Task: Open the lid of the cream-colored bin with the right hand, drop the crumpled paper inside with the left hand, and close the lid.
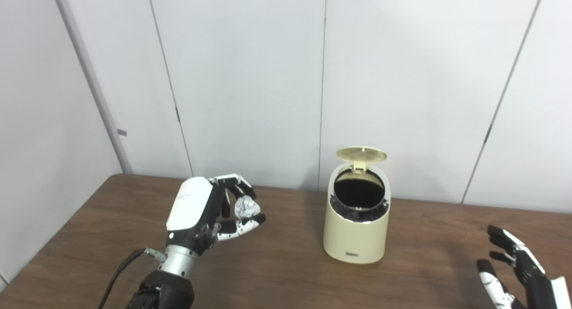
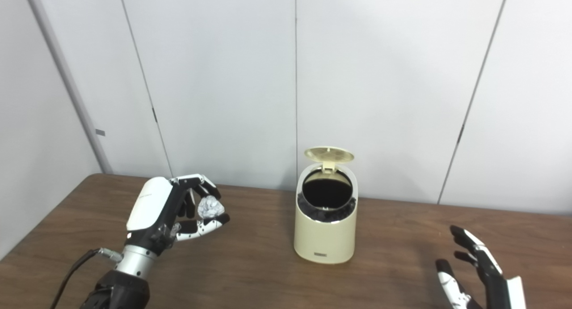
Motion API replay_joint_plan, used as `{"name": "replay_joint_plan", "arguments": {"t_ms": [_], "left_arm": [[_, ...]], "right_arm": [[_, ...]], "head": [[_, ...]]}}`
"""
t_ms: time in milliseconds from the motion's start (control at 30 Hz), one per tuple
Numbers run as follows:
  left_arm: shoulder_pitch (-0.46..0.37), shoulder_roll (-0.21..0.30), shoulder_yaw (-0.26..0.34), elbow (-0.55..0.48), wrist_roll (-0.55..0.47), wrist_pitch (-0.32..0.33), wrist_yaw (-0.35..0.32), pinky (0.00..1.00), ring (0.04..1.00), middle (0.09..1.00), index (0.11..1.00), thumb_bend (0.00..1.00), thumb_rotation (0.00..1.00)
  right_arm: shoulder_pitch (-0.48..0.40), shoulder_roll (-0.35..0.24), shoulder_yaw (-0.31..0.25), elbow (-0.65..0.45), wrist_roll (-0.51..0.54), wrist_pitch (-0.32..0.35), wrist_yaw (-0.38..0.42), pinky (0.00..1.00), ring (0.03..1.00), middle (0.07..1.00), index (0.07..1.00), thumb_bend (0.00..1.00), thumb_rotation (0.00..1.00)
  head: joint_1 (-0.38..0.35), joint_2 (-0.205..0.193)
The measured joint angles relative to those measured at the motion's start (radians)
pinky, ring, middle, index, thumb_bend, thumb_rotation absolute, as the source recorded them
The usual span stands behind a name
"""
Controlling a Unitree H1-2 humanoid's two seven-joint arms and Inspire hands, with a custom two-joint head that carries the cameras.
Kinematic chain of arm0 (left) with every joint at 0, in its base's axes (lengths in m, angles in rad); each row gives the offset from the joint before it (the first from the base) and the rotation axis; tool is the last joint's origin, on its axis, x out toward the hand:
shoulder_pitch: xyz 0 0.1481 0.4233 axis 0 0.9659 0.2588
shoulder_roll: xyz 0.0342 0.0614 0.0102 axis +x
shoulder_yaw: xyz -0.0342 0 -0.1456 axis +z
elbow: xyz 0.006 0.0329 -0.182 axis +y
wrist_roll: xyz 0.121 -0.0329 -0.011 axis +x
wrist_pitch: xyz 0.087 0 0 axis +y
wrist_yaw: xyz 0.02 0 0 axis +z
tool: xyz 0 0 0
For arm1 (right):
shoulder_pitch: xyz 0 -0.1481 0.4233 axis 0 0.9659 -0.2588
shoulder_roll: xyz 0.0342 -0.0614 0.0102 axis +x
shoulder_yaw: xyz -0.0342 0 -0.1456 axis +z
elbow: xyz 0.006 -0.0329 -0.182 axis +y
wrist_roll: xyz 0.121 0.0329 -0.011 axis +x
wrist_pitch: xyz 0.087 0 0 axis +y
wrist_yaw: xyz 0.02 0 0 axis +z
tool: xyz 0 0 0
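The cream-colored bin (image 1: 356, 233) stands upright on the brown table (image 1: 277, 273), right of centre. Its round lid (image 1: 361, 154) is tipped up at the back and the dark inside shows. My left hand (image 1: 210, 210) is raised above the table to the left of the bin, apart from it, and is shut on the crumpled white paper (image 1: 246, 206), pinched between fingers and thumb. My right hand (image 1: 514, 268) is low at the right edge of the picture, open and empty, well to the right of the bin. The bin also shows in the right eye view (image 2: 326, 224).
Pale wall panels (image 1: 250, 76) rise right behind the table's far edge, close behind the bin. A black cable (image 1: 118, 273) hangs from my left wrist.
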Motion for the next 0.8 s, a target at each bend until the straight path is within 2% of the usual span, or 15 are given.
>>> {"name": "replay_joint_plan", "arguments": {"t_ms": [167,333,433,567,800], "left_arm": [[-0.054,-0.026,-0.019,0.006,-0.008,-0.003,-0.011,0.16,0.200,0.451,0.495,0.52,0.00],[-0.105,-0.060,-0.063,0.041,0.001,-0.019,-0.008,0.16,0.205,0.455,0.493,0.52,0.00],[-0.132,-0.083,-0.086,0.061,0.011,-0.021,-0.006,0.17,0.206,0.460,0.488,0.52,0.00],[-0.174,-0.110,-0.102,0.099,0.023,-0.027,-0.003,0.16,0.195,0.453,0.493,0.52,0.00],[-0.194,-0.113,-0.121,0.194,0.037,-0.086,0.015,0.16,0.199,0.451,0.495,0.52,0.00]], "right_arm": [[-0.001,0.034,0.017,-0.004,-0.027,0.027,-0.005,0.72,0.813,0.813,0.797,0.16,0.61],[-0.007,0.045,0.029,-0.002,-0.049,0.038,-0.022,0.72,0.810,0.813,0.802,0.20,0.66],[-0.012,0.048,0.033,0.003,-0.063,0.046,-0.039,0.71,0.808,0.815,0.801,0.19,0.67],[-0.022,0.050,0.044,0.016,-0.071,0.046,-0.062,0.71,0.810,0.821,0.807,0.19,0.63],[-0.043,0.068,0.057,0.038,-0.091,0.048,-0.089,0.72,0.816,0.824,0.811,0.20,0.69]], "head": [[-0.026,-0.002],[-0.068,-0.005],[-0.086,-0.005],[-0.106,-0.006],[-0.143,-0.017]]}}
